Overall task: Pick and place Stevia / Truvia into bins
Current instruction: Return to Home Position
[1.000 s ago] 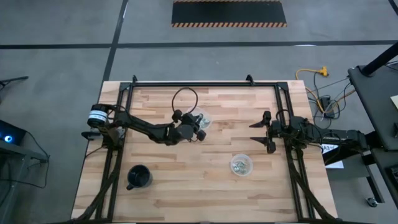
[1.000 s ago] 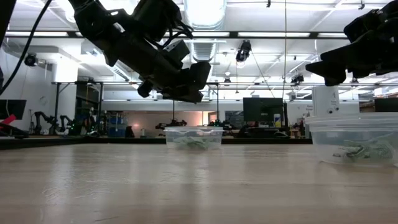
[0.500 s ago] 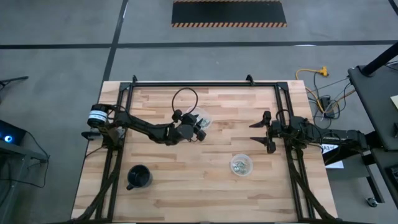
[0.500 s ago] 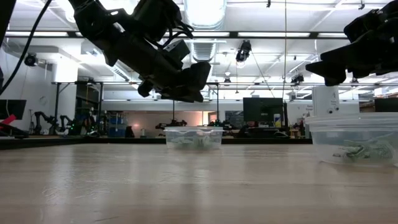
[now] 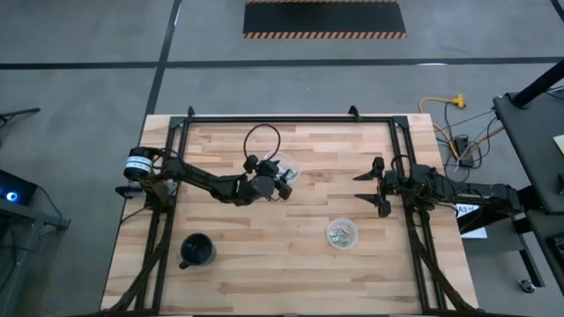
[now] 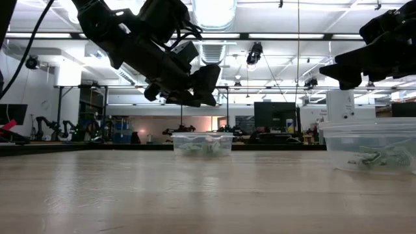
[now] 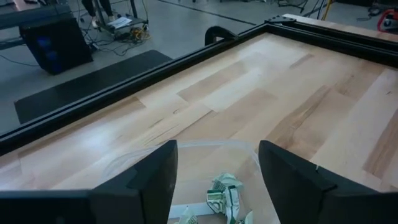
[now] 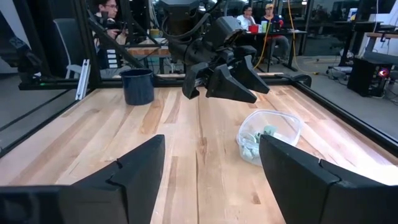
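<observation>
Two clear cups serve as bins. The far one (image 5: pixel 287 168) stands on its base near the table's middle, with pale green and white Stevia packets (image 7: pixel 222 194) lying in it. My left gripper (image 5: pixel 280 182) hangs open just above this cup (image 7: pixel 186 149), with nothing between its fingers (image 6: pixel 209 78). The other cup (image 5: pixel 342 233) stands nearer the front, right of middle, also with packets (image 6: pixel 374 158) inside. My right gripper (image 5: pixel 374 186) waits open above the table's right side, clear of both cups (image 8: pixel 268 138).
A black mug (image 5: pixel 197 251) stands at the table's near left. A black frame rail (image 5: pixel 282 118) runs along the far edge and down both sides. Bare wood lies between the two cups. People sit beyond the table in the right wrist view.
My left gripper has opened its fingers while staying in place above the far cup. The right arm has kept still.
</observation>
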Robot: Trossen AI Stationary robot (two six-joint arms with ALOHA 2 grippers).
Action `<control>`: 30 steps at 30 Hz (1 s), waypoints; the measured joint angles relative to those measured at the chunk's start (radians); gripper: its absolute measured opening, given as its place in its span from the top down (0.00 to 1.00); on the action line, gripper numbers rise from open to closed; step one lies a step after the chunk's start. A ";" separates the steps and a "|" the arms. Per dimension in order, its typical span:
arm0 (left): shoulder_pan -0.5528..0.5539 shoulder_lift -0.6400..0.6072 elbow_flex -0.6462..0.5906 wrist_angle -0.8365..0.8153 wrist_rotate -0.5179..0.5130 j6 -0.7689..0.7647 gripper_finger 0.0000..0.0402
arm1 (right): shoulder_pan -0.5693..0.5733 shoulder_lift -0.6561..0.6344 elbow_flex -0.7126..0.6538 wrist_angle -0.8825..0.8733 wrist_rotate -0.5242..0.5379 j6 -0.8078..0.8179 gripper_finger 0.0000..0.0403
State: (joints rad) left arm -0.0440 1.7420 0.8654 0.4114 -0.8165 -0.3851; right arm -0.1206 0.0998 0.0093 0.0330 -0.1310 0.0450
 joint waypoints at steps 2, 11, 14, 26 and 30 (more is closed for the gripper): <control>0.000 0.000 0.000 0.000 0.000 -0.003 0.48 | 0.000 0.000 0.000 0.000 0.000 0.000 0.37; 0.001 0.008 -0.002 -0.002 0.104 -0.065 0.48 | 0.000 0.000 0.000 0.000 0.000 0.000 0.37; 0.005 0.008 -0.003 0.000 0.393 0.115 0.48 | 0.000 0.000 0.000 0.000 0.000 0.000 0.38; 0.067 -0.096 -0.246 0.452 0.735 0.288 0.48 | 0.000 0.000 0.000 0.000 0.000 0.000 0.36; 0.078 -0.227 -0.418 0.588 0.730 0.319 0.48 | 0.000 0.000 0.000 0.000 0.000 0.000 0.37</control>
State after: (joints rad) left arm 0.0341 1.5151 0.4470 0.9995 -0.0866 -0.0662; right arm -0.1204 0.0998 0.0093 0.0334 -0.1307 0.0448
